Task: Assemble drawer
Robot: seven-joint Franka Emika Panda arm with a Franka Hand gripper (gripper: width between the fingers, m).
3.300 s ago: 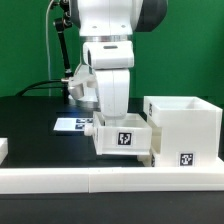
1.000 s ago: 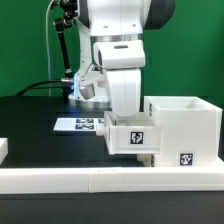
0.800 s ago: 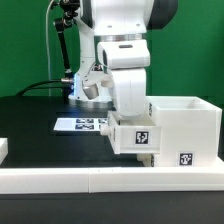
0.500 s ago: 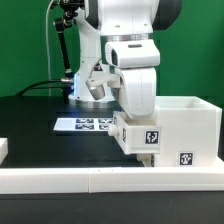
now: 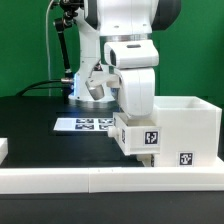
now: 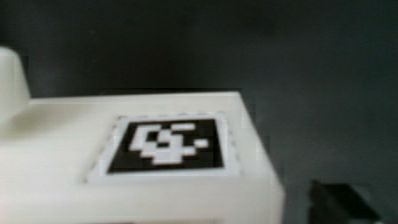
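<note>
My gripper point(image 5: 135, 118) is part open at a small white open-topped drawer box point(image 5: 139, 136) with a black-and-white tag on its front. The box is slightly tilted and partly slid into the side of the large white cube-like casing point(image 5: 190, 125) that faces the exterior view's left. The casing stands at the exterior view's right and carries its own tag low on the front. The fingertips are hidden by the hand and the box. In the wrist view the box's tagged face point(image 6: 166, 147) fills the lower left of the picture, with one dark finger point(image 6: 342, 203) beside it. No second small box shows clearly.
The marker board point(image 5: 85, 124) lies flat on the black table behind the box. A low white rail point(image 5: 90, 180) runs along the table's front edge. A white piece point(image 5: 3, 148) sits at the exterior view's left edge. The arm's base and cables stand at the back.
My gripper has pushed the small drawer box to the exterior view's right, from in front of the marker board partly into the casing. Over the last half second it has barely moved.
</note>
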